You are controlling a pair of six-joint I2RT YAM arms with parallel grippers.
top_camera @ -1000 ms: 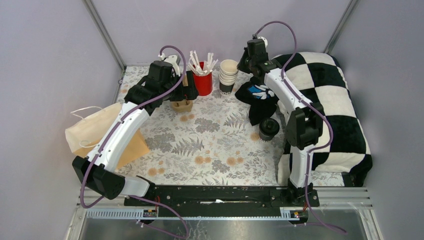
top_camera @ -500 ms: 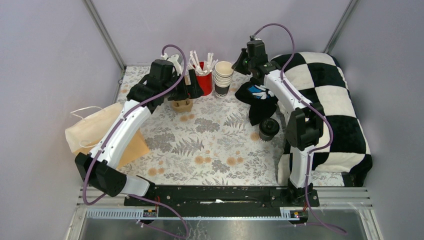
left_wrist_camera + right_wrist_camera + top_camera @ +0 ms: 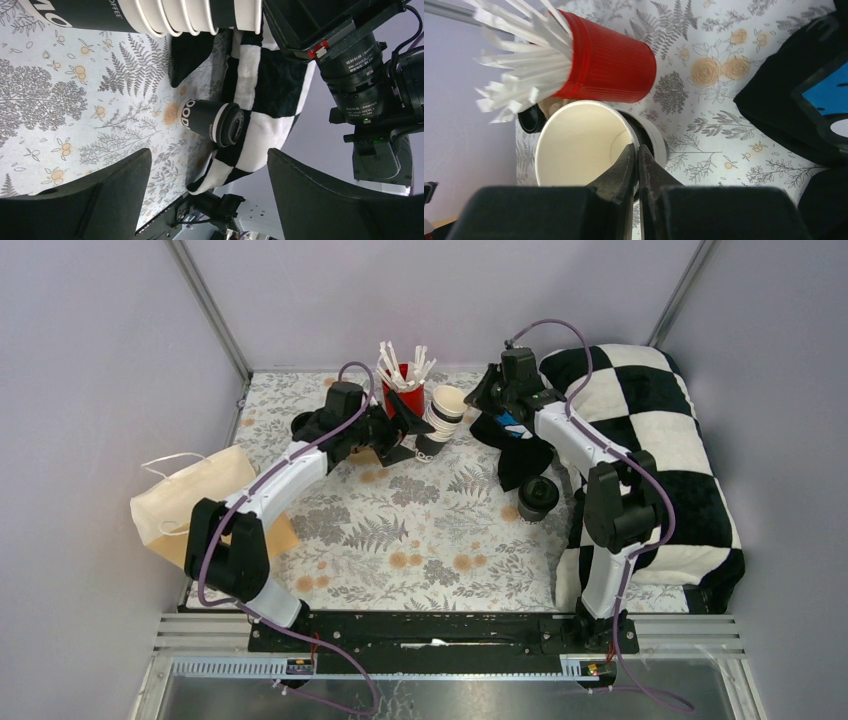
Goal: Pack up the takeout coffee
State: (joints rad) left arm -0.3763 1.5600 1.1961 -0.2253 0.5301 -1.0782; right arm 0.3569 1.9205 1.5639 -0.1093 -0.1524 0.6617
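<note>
One takeout coffee cup (image 3: 537, 497) with a black lid stands on the floral tablecloth beside the checkered cushion; the left wrist view also shows this cup (image 3: 215, 121). A stack of lidless cream cups (image 3: 440, 418) leans between the two arms. My right gripper (image 3: 471, 394) is shut on the rim of the top cup (image 3: 579, 145), one finger inside and one outside. My left gripper (image 3: 411, 439) is open and holds nothing, its fingers wide apart just short of the stack's dark base (image 3: 165, 15).
A red cup of white sticks (image 3: 407, 380) stands right behind the stack. A black cloth with a blue print (image 3: 515, 435) lies under the right arm. The checkered cushion (image 3: 660, 440) fills the right side. A brown paper bag (image 3: 190, 500) lies at the left.
The left arm swung right and lower, away from the brown carrier and up to the cup stack. The stack shifted left and tipped, with the right gripper following it.
</note>
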